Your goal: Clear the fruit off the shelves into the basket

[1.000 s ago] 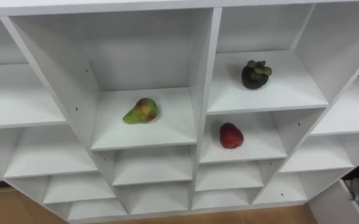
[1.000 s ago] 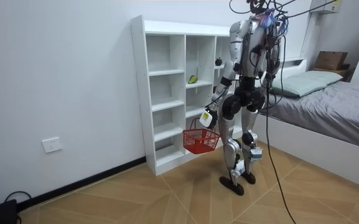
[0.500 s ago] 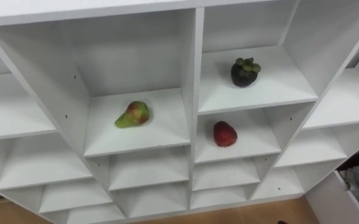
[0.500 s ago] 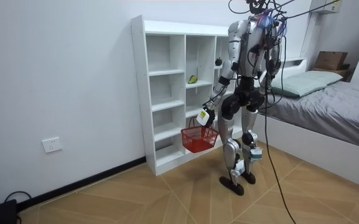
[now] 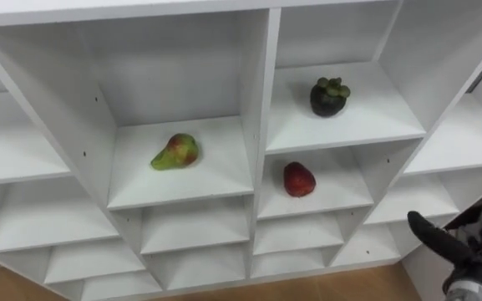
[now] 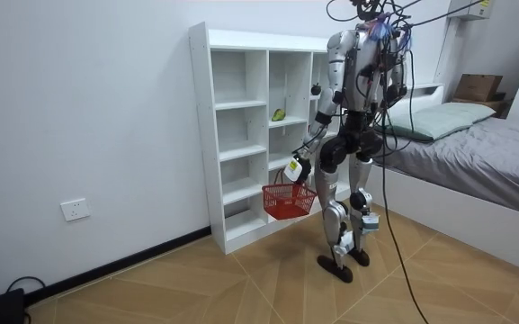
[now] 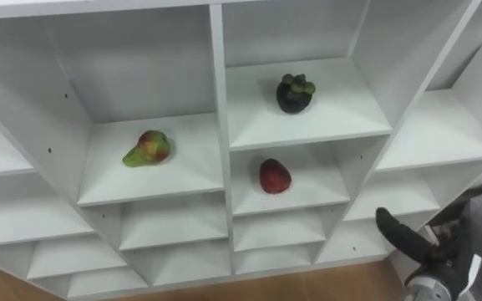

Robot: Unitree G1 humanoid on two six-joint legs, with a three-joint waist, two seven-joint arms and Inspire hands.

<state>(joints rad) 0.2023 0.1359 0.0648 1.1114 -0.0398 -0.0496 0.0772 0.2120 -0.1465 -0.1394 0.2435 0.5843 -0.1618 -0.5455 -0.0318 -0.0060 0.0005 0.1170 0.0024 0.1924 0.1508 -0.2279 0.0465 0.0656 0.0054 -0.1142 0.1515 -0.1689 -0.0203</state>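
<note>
Robot: It stands on the floor right in front of the closet [image 5: 263, 100] and faces it, so its arms can get to the shelves.
Closet: It is white and has many open boxes. The fruit lies out on the shelves, easy to see and to take.
Pear [image 5: 175, 153]: It lies on its side in the middle box, left of the upright board.
Dark fruit [image 5: 327, 97]: It sits in the box to the right of the pear and a bit higher, with its green cap up.
Red fruit [image 5: 299, 180]: It sits in the box just under the dark fruit.
Basket [image 6: 288, 202]: It is red and hangs low by the bottom shelves, on the robot's left. I cannot tell if anything is in it.
Left hand [image 6: 299, 167]: Its fingers curl round the basket's handle. It is held low, I think so the fruit can be dropped in.
Right hand [image 5: 462, 255]: It is low on the right, near the bottom boxes. Its fingers are apart and hold nothing, so this looks like the picking hand.
Where the fruit is: All three are on the shelves, and none is in a hand.
Next, I think: The red fruit is nearest the right hand, so it may go first.
Watch out: The fruits are round and could roll if poked.
</note>
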